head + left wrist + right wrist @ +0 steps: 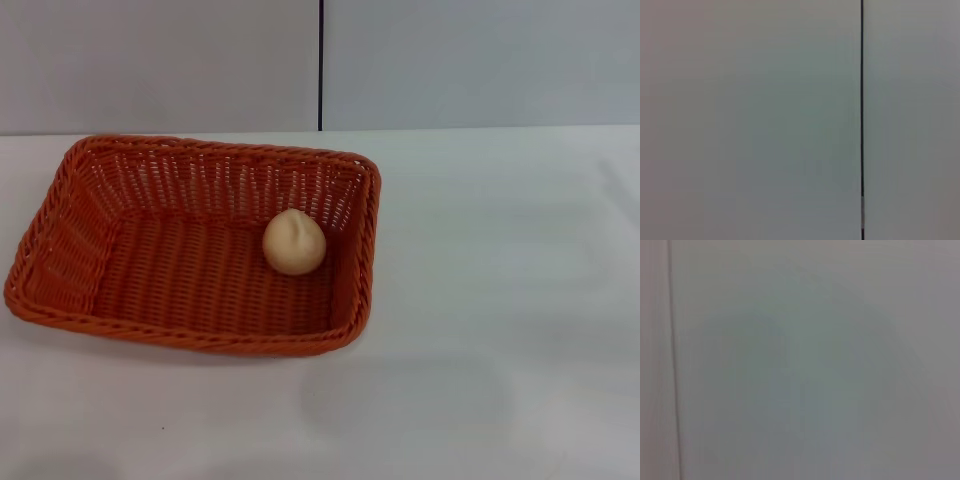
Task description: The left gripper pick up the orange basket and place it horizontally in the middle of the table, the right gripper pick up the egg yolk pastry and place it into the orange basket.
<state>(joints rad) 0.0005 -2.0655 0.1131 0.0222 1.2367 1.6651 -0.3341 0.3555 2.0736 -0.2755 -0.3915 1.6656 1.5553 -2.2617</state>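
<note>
Plain pale grey wall panel (750,120), thin dark vertical seam (862,100) running down it toward one side

One orange basket (190,300) sits on one white bench (500,300) — a single woven, rectangular piece with a braided rim. Inside it lies one egg yolk pastry (294,242), round and pale, the only food item in the head view. Behind the bench stand two grey wall panels (150,60), split by one dark vertical seam (320,65). The left wrist view gives the same kind of count — two plain panels and one dark seam (862,100) between them. The right wrist view shows one faint vertical line (674,365) on a plain grey surface. Robot claws showing in any of the three views: zero.
</note>
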